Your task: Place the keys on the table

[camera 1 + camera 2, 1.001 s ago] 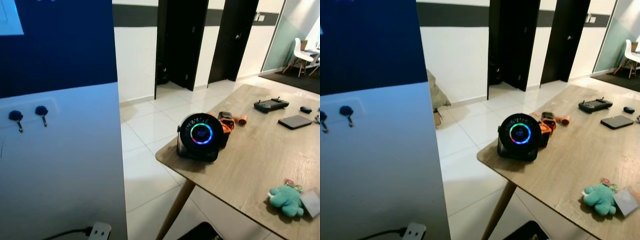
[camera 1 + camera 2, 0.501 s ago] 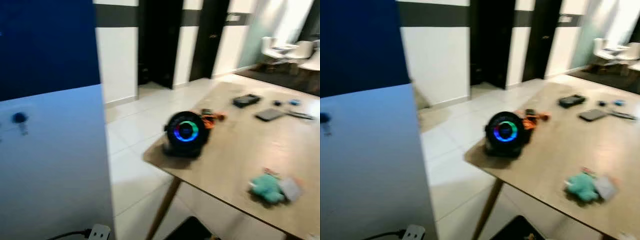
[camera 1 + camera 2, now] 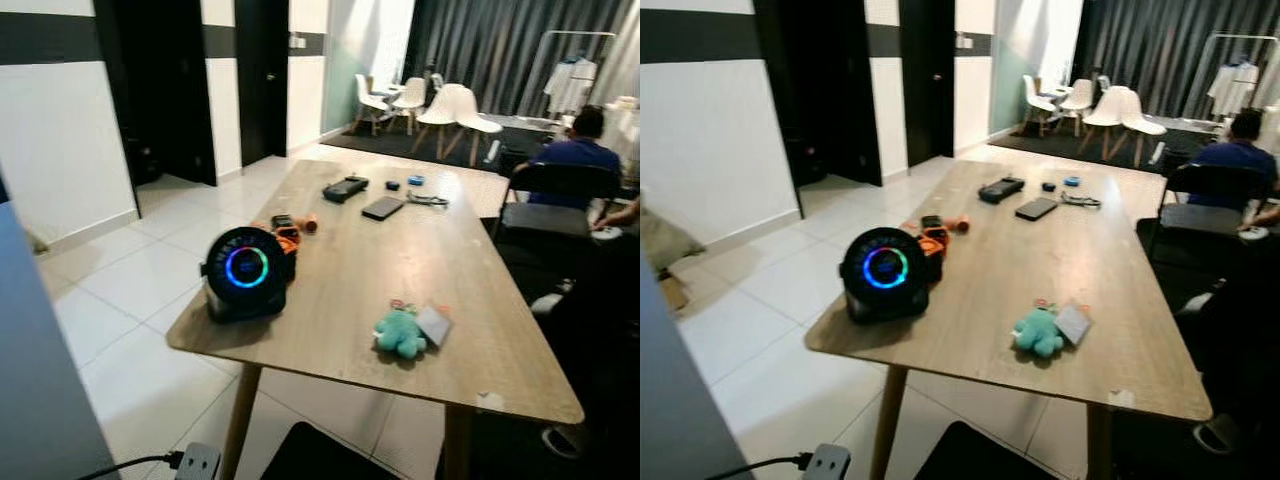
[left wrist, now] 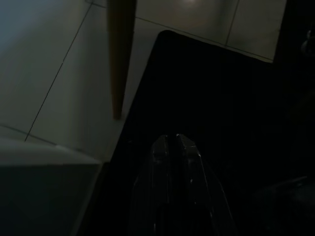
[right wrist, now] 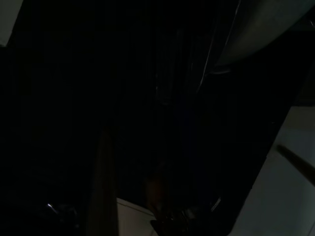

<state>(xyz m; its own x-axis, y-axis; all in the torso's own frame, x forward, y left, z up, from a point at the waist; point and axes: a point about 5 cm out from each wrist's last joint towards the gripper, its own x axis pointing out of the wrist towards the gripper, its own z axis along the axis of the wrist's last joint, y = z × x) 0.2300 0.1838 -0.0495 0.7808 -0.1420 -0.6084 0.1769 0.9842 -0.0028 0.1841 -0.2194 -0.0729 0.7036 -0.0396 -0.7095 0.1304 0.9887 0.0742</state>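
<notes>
A teal plush keychain [image 3: 399, 332] with a key ring and a small grey card [image 3: 433, 324] lies on the wooden table [image 3: 480, 290], near its front edge. My left gripper [image 4: 173, 141] hangs low over a black mat [image 4: 206, 88] beside a table leg [image 4: 120, 54], its fingertips pressed together with nothing between them. The right wrist view is almost black, and nothing in it can be made out for certain.
A round black speaker [image 3: 245, 270] with a glowing ring stands at the table's near left corner, an orange item [image 3: 288, 236] behind it. A controller [image 3: 345, 187] and a dark tablet [image 3: 382, 208] lie farther back. A person [image 3: 578, 150] sits at the right. A power strip [image 3: 197, 462] is fixed to me.
The camera has swung to the right. Most of the blue panel with its two hooks has left the picture, and the whole table, the seated person and the far chairs have come into view.
</notes>
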